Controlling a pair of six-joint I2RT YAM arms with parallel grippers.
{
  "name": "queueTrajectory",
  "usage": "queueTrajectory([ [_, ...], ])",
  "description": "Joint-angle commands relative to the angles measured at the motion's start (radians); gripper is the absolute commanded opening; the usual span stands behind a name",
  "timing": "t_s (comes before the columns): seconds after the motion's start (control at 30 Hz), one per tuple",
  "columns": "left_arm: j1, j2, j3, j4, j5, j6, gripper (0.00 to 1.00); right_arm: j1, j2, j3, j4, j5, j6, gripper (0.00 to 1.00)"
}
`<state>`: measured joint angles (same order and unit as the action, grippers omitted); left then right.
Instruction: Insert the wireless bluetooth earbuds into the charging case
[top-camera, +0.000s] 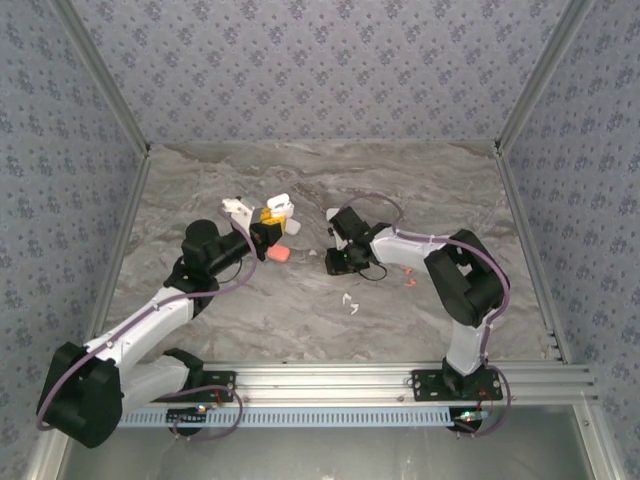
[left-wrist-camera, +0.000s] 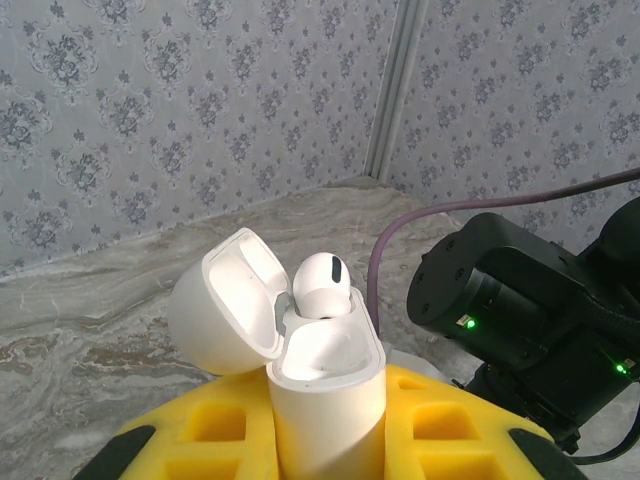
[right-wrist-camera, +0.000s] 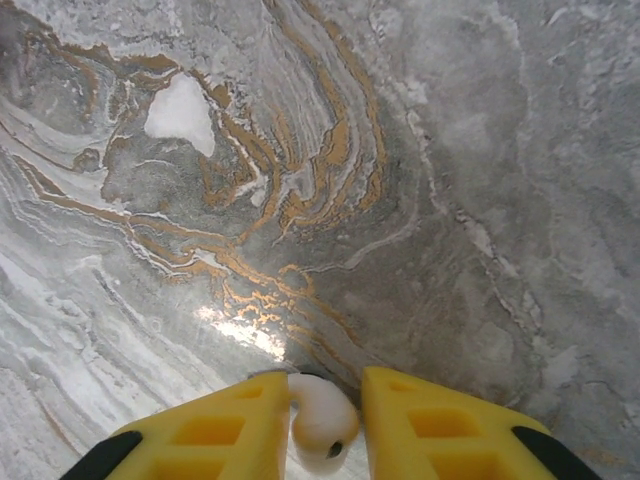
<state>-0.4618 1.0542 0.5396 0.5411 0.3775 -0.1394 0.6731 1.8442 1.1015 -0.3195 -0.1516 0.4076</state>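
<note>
Left gripper (top-camera: 266, 234) clamps the open charging case (left-wrist-camera: 325, 385), one white earbud (left-wrist-camera: 322, 285) seated. Right gripper (right-wrist-camera: 326, 395) brackets a second earbud (right-wrist-camera: 322, 425) mid-worktop (top-camera: 300, 335), grip uncertain. Loose earbuds (top-camera: 350, 300) remain.

The left arm (top-camera: 150, 318) and right arm (top-camera: 465, 285) share white shells and chunky black joints; purple cables (left-wrist-camera: 381, 250) trail along them; their fingers (right-wrist-camera: 200, 440) are pocketed yellow plastic.

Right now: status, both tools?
Left tool shut on open charging case, one earbud seated. Right tool straddling white earbud on table, grip unconfirmed. Loose earbuds lie aside.
</note>
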Motion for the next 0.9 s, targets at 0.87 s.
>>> queueTrajectory([
  [0.87, -0.087, 0.069, 0.071, -0.022, 0.17, 0.028, 0.0, -0.024, -0.558, 0.052, -0.149, 0.136, -0.522, 0.2],
])
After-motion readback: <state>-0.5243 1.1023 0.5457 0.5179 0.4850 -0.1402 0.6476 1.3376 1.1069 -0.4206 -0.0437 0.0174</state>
